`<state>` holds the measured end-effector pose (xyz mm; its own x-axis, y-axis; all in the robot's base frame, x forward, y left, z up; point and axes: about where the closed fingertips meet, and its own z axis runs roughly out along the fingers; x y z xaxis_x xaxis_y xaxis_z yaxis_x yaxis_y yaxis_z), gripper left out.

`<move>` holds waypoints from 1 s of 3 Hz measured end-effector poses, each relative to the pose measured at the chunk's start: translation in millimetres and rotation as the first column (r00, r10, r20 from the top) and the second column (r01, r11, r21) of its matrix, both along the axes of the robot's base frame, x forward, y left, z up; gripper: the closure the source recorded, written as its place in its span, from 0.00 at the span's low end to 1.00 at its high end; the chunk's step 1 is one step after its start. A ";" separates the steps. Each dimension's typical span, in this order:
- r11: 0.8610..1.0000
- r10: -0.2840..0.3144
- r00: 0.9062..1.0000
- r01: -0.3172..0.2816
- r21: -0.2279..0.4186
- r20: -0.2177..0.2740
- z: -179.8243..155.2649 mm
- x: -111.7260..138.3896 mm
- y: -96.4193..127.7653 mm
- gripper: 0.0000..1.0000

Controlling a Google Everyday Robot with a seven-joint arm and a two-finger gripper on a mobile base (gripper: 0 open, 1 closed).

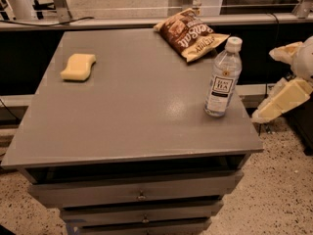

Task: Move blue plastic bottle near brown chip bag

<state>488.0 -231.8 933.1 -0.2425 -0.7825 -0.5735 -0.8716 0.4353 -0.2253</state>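
Note:
The blue plastic bottle (223, 78) stands upright near the right edge of the grey table (132, 111), with a white cap and a white-and-dark label. The brown chip bag (190, 34) lies flat at the far right of the table, just behind the bottle and apart from it. My gripper (264, 84) hangs off the table's right side, level with the bottle and a short way to its right. Its cream fingers (282, 100) are spread apart and hold nothing.
A yellow sponge (78, 66) lies at the far left of the table. Drawers (142, 195) sit below the front edge. A railing and dark panel run behind the table. Speckled floor shows at the right.

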 end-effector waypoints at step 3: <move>0.897 -0.007 0.999 -0.014 0.441 0.047 -28.9 22.2 39.4 0.00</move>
